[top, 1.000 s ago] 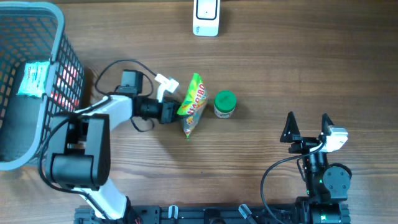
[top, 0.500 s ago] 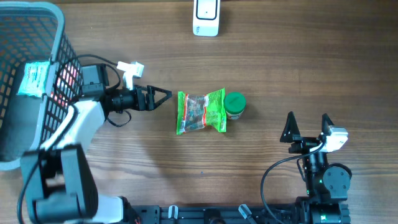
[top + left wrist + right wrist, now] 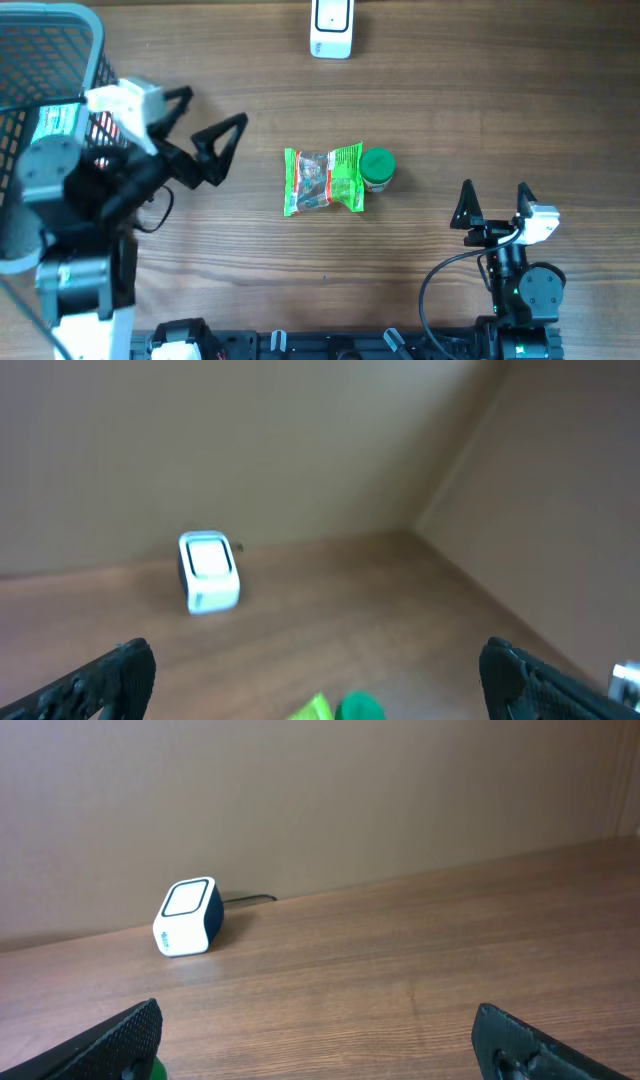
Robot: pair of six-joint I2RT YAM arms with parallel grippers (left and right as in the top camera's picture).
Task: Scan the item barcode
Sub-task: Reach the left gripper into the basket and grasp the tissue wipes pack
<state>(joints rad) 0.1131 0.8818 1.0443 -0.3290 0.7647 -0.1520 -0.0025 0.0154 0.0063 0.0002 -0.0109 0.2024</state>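
One snack bag (image 3: 323,181), one jar (image 3: 377,168), one scanner (image 3: 331,28), one basket (image 3: 108,75)

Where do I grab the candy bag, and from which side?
Probably the left short edge of the bag, coming from the left with the left gripper. It lies flat, its right edge is crowded by the jar, while the left edge is free and faces those open jaws.

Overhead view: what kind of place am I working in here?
Probably a mock checkout station: a small white barcode scanner at the far edge of the wooden table, a grey basket holding packaged goods on the left, and a green snack bag beside a green-lidded jar.
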